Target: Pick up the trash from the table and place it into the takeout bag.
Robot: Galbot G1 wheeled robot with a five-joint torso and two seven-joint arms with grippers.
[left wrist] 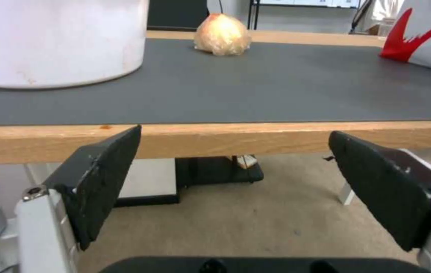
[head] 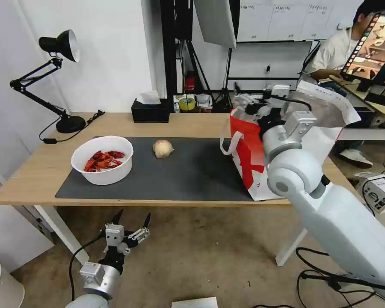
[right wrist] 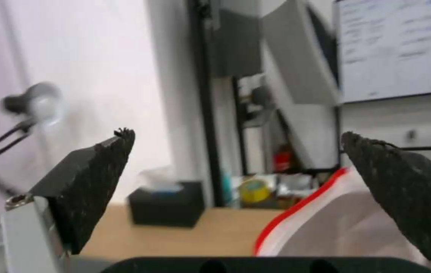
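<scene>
On the table [head: 34,175] lies a dark grey mat [head: 192,171]. A white bowl of red crayfish shells [head: 102,159] stands on the mat's left part, and a beige ball [head: 163,148] rests at the mat's back middle. The white and red takeout bag [head: 244,149] stands open at the table's right end. My right gripper [head: 249,102] hovers open over the bag's mouth with nothing between its fingers; the bag's red rim [right wrist: 301,208] lies just below it. My left gripper [head: 132,219] hangs open just in front of the table's front edge, facing the bowl [left wrist: 59,41] and the ball [left wrist: 222,35].
A black desk lamp [head: 66,124] stands at the back left and a black tissue box [head: 150,112] at the back middle. A person sits at a desk behind the bag. Cables and a small box [head: 383,190] lie on the floor to the right.
</scene>
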